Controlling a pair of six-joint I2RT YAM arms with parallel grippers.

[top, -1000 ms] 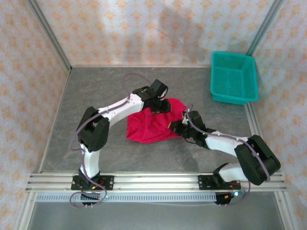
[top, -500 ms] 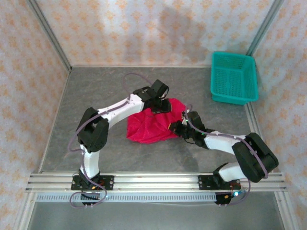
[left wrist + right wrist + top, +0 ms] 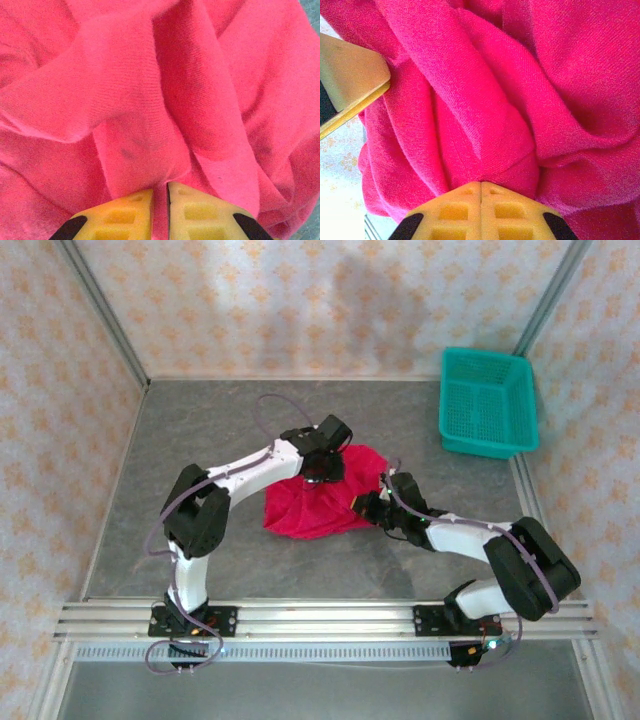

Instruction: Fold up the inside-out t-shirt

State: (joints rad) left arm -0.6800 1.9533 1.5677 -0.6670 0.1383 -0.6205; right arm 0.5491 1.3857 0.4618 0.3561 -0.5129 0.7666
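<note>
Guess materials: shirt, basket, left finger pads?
T-shirt: knit cloth, matte; a fine ribbed weave and soft folds show.
Basket: probably moulded plastic, teal; stiff open mesh walls with a straight rim.
Pads of the left end effector: yellow, matte, with moulded square recesses; plastic or firm rubber, cannot tell which.

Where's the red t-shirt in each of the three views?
Top external: t-shirt bunched on the table, between the arms.
Left wrist: centre and top, the left gripper's parted fingers over it at bottom.
Right wrist: centre and right, a fold pinched in the right gripper at bottom.
Shared landmark: those two grippers, at the heap's far and right sides from above.
</note>
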